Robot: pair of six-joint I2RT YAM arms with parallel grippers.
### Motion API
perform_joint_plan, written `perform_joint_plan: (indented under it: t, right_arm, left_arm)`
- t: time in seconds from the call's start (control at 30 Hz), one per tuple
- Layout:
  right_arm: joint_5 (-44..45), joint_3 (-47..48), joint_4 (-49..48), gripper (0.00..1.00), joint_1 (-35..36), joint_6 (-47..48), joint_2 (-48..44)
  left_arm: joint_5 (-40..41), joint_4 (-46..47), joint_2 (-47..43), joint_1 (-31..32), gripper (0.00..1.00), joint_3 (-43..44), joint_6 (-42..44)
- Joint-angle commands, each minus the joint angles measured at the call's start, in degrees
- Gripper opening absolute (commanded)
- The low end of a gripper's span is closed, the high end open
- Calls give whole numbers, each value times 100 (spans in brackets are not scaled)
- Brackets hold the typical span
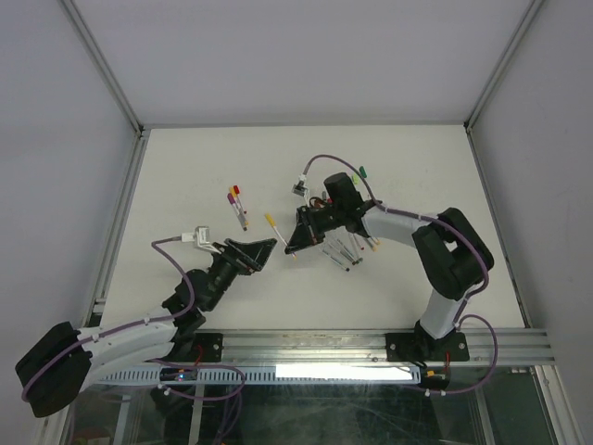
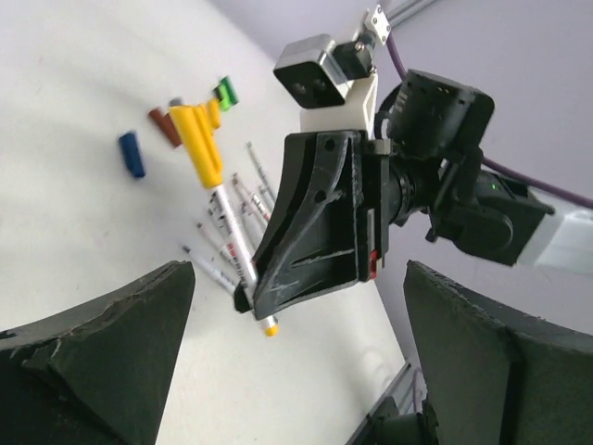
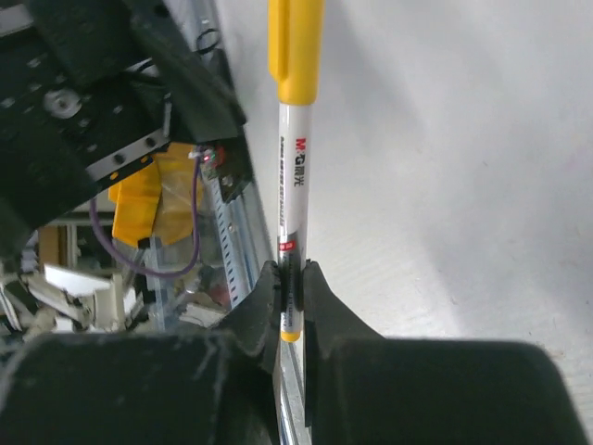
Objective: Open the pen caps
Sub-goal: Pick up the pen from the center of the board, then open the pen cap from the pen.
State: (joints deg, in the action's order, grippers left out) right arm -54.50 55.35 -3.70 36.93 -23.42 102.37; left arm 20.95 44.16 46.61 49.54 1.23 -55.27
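Note:
My right gripper (image 1: 292, 245) is shut on the lower end of a white pen (image 3: 295, 195), which points away from it. The pen still wears its yellow cap (image 3: 296, 46) (image 1: 270, 221). My left gripper (image 1: 263, 250) stands wide open a little to the left of that pen, with nothing between its fingers (image 2: 102, 343). In the left wrist view my right gripper (image 2: 278, 292) and the yellow cap (image 2: 202, 144) hang in front of the open jaws. Loose caps lie beyond: blue (image 2: 132, 154), dark red (image 2: 165, 127), green (image 2: 225, 93).
Several uncapped pen barrels (image 1: 343, 250) lie under the right arm. A few capped pens (image 1: 237, 202) lie at the left of the middle. Loose caps (image 1: 361, 173) sit behind the right gripper. A metal rail (image 1: 371, 345) runs along the near edge.

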Motion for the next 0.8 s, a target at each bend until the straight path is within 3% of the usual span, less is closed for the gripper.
perform_joint_plan:
  t: [0.0,0.23,0.4,0.5,0.77]
  right_arm:
    - [-1453,610,929,0,-278,1439,-643]
    - [-3255,700,1507,0,-702,2357,-1089]
    - [-3723,699,1598,0,-733,2572,-1341]
    - [-3822,680,1603,0,-737,2625,-1506]
    - [-3858,595,1595,0,-737,2711,-1778]
  left_arm:
    - [-255,635,-611,-6,99,74,1432]
    - [-1430,1465,-790,-284,99,407,2220]
    - [-3215,2475,-220,-983,99,720,1730]
    - [-3852,2890,253,-1133,99,968,1450]
    - [-4087,3562,1247,-1157,93,1344,995]
